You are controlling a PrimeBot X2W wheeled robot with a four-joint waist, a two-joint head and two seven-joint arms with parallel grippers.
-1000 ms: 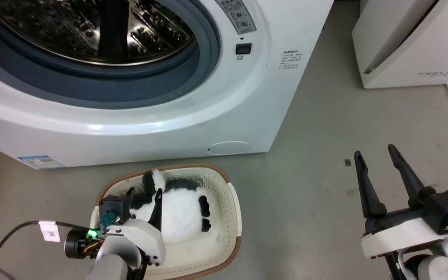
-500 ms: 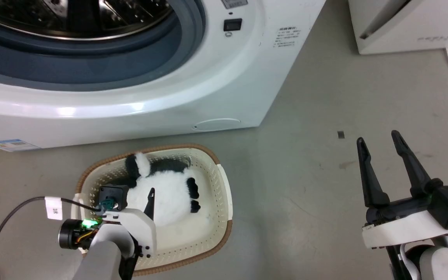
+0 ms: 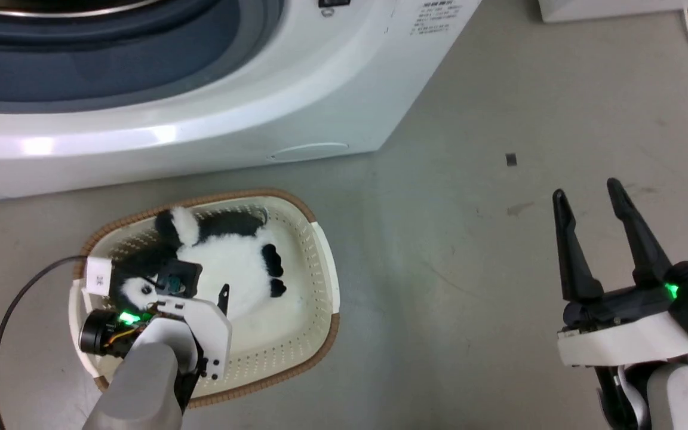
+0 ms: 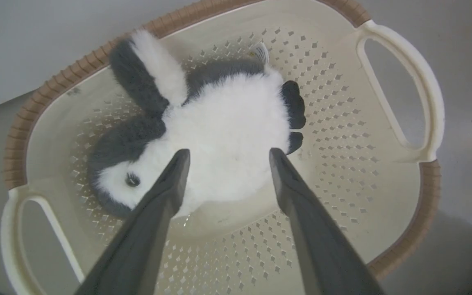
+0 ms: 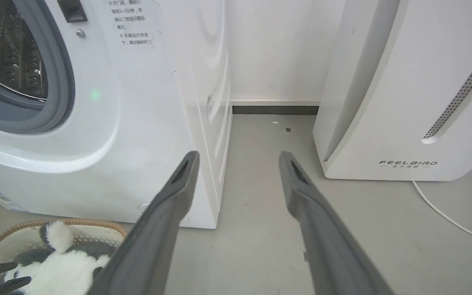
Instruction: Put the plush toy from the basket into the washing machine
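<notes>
Currently: plush toy (image 4: 228,139) lies inside the basket (image 3: 322,257), lower left of the head view. Basket stands on the grey floor (image 3: 469,269) just in front of the washing machine (image 3: 212,125), which takes up the upper left of that frame. Toy is on its side. Its round white body is mid-basket, and its head, with one dark eye, points toward the lower left of the left wrist view. A black-and-white ear or limb points to the upper left, and two black paws sit at the right edge of the body. Left gripper (image 4: 228,152) is poised over the basket, fingers spread apart, nothing clamped between them. Both tips overlap the lower part of the white body in the left wrist view. Contact with the fur: cannot tell. Right gripper (image 3: 585,189) is at the lower right of the head view, well apart from the basket, fingers parted and empty above bare floor. Right wrist view: washer porthole with steel drum at upper left, and a white appliance lettered FEELBIRD (image 5: 387,102) at right. A strip of floor runs between the two machines, and a white cable (image 5: 445,214) trails on the floor at lower right.
</notes>
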